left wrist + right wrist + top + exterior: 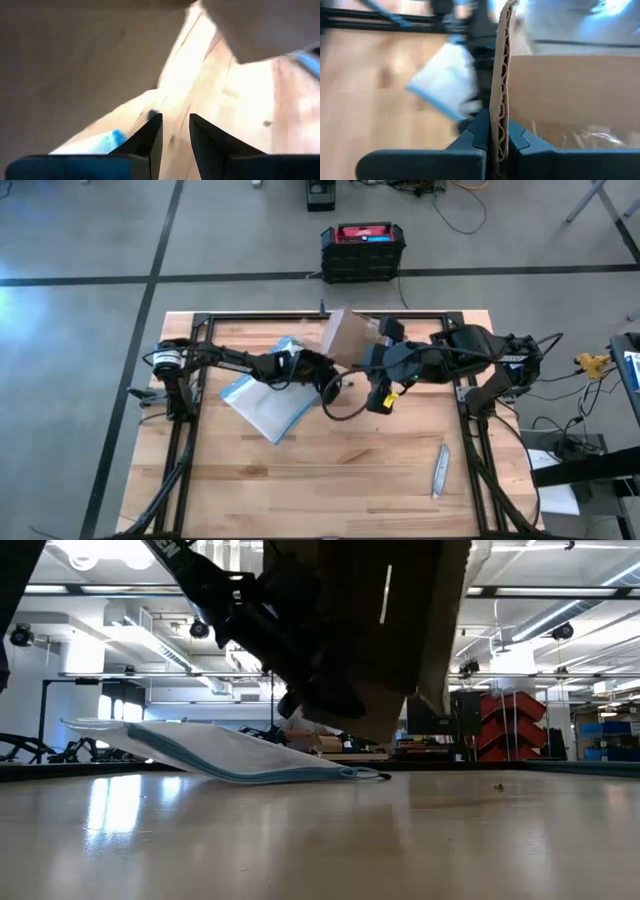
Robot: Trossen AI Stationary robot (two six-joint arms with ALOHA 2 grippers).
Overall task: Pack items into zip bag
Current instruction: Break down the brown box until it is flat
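Observation:
The zip bag, clear with a blue strip, lies left of the table's middle; in the low view one end is raised and the other rests on the wood. My left gripper hovers at the bag's right side, its fingers slightly apart with bare wood showing between them. My right gripper is shut on the brown cardboard box, held in the air near the far edge. Whitish see-through items lie inside the box. My left gripper: the bag's blue-edged part shows right beside one finger, and I cannot tell whether it touches. My right gripper pinches one wall of the box at its open rim, one finger inside the box and one outside. The box hangs tilted, clear of the table.
A slim grey tool lies near the table's front right. A black frame runs along the table's far and side edges. A dark cable loop hangs below the arms. Bare wood stretches along the near half.

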